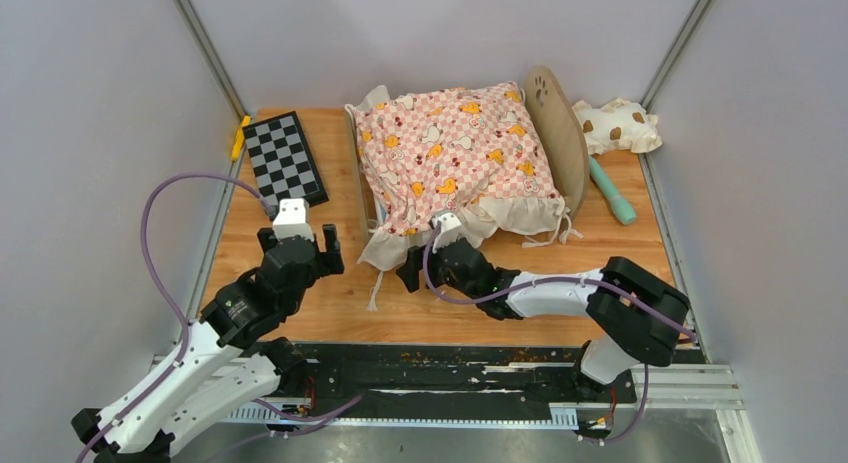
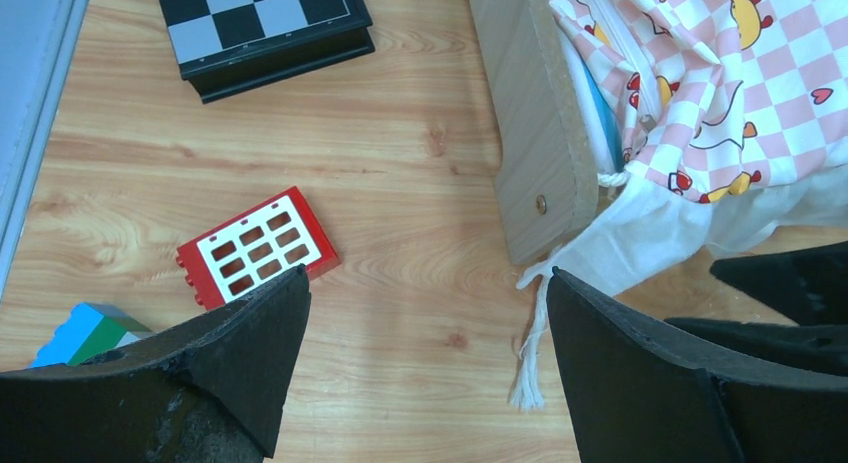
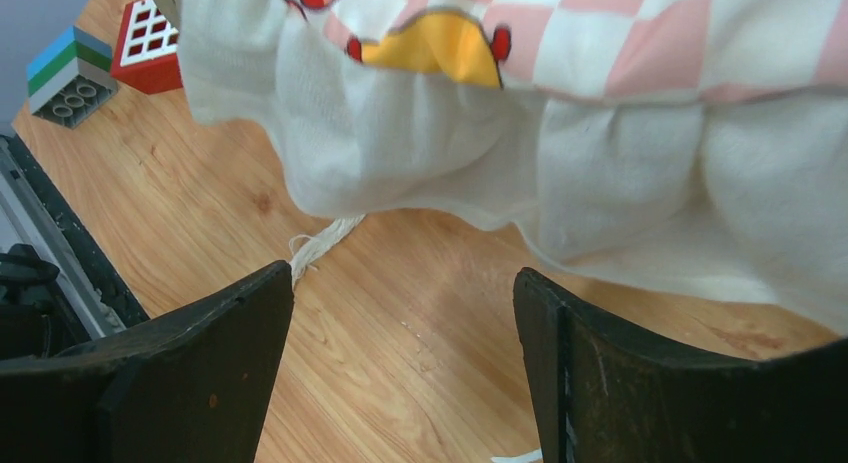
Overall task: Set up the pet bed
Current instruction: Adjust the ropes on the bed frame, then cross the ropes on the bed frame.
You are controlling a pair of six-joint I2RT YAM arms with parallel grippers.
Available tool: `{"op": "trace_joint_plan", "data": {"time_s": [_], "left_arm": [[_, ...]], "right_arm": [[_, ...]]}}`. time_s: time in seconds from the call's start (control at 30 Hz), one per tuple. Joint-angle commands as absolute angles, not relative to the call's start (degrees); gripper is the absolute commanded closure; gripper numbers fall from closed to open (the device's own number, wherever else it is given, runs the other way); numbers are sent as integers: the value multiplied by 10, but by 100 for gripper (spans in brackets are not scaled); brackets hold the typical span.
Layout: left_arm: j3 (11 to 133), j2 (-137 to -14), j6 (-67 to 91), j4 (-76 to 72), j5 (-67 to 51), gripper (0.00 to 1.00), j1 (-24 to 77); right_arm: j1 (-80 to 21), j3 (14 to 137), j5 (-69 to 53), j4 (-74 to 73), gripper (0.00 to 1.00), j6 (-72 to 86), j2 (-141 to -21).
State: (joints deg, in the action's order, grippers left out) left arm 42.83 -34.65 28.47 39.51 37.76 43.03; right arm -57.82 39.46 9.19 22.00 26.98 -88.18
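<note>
Hovering at centre left, the left tool (image 1: pixel 300 251) stands wide open and empty, lower left of the pet bed (image 1: pixel 357 168). The bed lies lengthwise left to right at upper centre of the table (image 1: pixel 600 245), headboard (image 1: pixel 562 133) rightward. The right tool (image 1: pixel 425 260), nearer, gapes empty at the cushion (image 1: pixel 455 153) frill along the bed's lower edge.

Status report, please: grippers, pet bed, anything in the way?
Left gripper open, empty. Right gripper open, near cushion ruffle. Cushion lies on pet bed; spotted pillow outside.

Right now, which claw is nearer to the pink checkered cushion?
Right. The right claw sits open just before the cushion's white ruffle; the left claw is open farther left, beyond the pet bed's wooden end board.
</note>
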Motion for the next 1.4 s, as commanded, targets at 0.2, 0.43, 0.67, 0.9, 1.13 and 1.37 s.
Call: {"op": "trace_joint_plan", "data": {"time_s": [0.2,0.43,0.67,0.9,1.13,1.37], "left_arm": [[422,-392,274,282,363,6,427],[497,-570,249,212,366,4,426],[528,-659,273,188,375,11,391],[542,-732,286,178,309,26,349],[539,-789,289,170,288,35,349],[546,-816,272,175,303,71,346]], "right_arm": [[-608,354,148,361,22,296,-894],[-632,289,207,315,24,291,-793],[-643,227,245,261,24,298,-674],[-644,200,264,214,24,301,-595],[-644,176,258,201,25,313,-559],[-646,161,262,193,25,311,-539]]}}
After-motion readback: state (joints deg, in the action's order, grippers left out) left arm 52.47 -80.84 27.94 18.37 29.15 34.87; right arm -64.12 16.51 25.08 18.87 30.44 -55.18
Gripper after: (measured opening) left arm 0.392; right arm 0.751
